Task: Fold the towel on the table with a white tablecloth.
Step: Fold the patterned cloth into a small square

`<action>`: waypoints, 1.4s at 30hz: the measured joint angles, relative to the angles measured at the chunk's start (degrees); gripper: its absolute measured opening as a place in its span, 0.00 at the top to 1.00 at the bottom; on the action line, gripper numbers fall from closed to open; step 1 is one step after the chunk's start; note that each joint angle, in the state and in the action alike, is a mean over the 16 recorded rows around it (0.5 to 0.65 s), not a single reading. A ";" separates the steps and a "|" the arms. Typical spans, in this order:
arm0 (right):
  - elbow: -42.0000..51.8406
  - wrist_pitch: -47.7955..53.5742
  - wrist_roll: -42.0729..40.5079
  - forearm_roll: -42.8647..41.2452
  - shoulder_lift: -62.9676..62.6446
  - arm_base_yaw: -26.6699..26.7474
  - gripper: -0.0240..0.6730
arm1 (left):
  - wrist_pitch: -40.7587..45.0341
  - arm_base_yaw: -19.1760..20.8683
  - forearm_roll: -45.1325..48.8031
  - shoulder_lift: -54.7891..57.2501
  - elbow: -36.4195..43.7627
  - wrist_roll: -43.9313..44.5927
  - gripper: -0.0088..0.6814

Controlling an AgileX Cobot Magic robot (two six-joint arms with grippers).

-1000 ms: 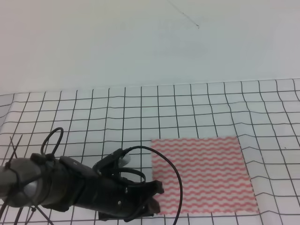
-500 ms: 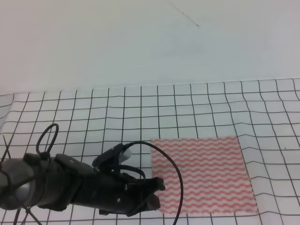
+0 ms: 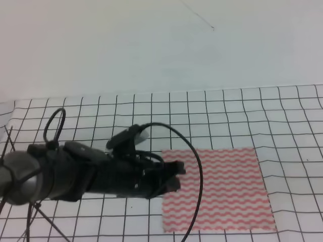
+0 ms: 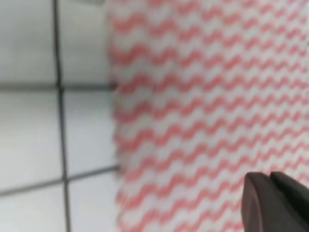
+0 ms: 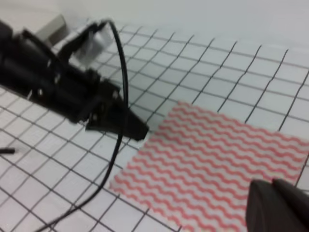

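The towel (image 3: 217, 189), striped in wavy red-pink and white, lies flat on the white tablecloth (image 3: 212, 108) with its black grid, right of centre. My left gripper (image 3: 176, 175) hovers over the towel's left edge with its fingers close together and nothing held. In the left wrist view the towel (image 4: 193, 111) fills the right side, with the gripper (image 4: 273, 193) at the bottom right. The right wrist view shows the towel (image 5: 217, 169) from above, the left gripper (image 5: 142, 131) at its left edge, and my right gripper (image 5: 277, 203) shut above the towel's right side.
The gridded cloth covers the table (image 3: 75, 108) out to a plain pale wall behind. A black cable (image 3: 194, 166) loops from the left arm over the towel's left part. Thin dark rods (image 3: 40, 222) show at the bottom left.
The left arm has risen in the picture and shifted slightly right, so its gripper now sits at the towel's upper-left edge instead of the lower-left corner. The towel has not moved.
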 joint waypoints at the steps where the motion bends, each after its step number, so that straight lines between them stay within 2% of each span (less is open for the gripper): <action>1: 0.00 0.13 0.02 -0.30 0.35 0.00 0.97 | 0.60 0.41 0.34 0.23 -0.62 0.09 0.99; 11: 0.00 1.96 1.60 -2.81 5.69 0.00 0.96 | 11.11 5.42 9.31 1.99 -3.74 -3.77 0.99; 19: 0.00 2.86 3.19 -4.40 8.88 0.00 0.96 | 12.35 6.90 14.00 -3.46 2.05 -9.57 0.99; 24: 0.00 2.97 3.41 -5.17 9.56 0.00 0.95 | 9.04 6.75 10.43 -8.07 7.24 -8.73 0.99; 30: 0.00 2.88 3.40 -5.85 9.67 0.00 0.95 | 6.54 6.67 2.53 -10.27 11.81 -3.30 0.97; 42: 0.00 3.24 3.48 -5.89 9.66 0.00 0.95 | 8.13 6.67 -5.48 -3.14 11.37 3.99 0.74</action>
